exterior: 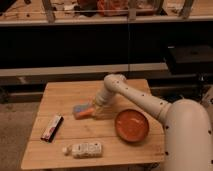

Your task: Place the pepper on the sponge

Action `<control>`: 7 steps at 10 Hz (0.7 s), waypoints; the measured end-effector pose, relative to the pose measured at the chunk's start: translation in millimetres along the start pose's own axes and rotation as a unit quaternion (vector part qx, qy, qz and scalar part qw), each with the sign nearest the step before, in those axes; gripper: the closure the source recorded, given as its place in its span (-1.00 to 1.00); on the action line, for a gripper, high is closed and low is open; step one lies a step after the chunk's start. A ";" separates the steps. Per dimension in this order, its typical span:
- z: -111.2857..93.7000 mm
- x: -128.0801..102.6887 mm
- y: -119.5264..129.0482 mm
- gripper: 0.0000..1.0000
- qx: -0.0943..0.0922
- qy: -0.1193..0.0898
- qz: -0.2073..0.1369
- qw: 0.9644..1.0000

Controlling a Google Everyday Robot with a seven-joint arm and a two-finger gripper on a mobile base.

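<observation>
A grey-blue sponge (78, 109) lies near the middle of the wooden table (65, 95). A small orange-red pepper (87, 111) sits at the sponge's right edge, touching or overlapping it. My gripper (93, 109) is low over the table just right of the pepper, at the end of the white arm (135, 97) that reaches in from the lower right. The gripper's tip hides the contact between it and the pepper.
A red bowl (132, 125) stands to the right of the gripper, under the arm. A black and red snack bar (52, 128) lies at the left. A white bottle (85, 149) lies on its side near the front edge. Dark shelving runs behind the table.
</observation>
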 end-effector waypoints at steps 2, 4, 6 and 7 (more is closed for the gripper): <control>-0.3 -2.7 -5.0 0.97 -0.001 0.000 -0.003 1.000; -2.8 -3.3 -6.8 0.97 -0.001 0.001 -0.004 1.000; -5.7 -2.7 -8.8 0.90 0.000 0.002 -0.005 1.000; -5.4 -3.1 -9.2 0.76 -0.001 0.002 -0.006 1.000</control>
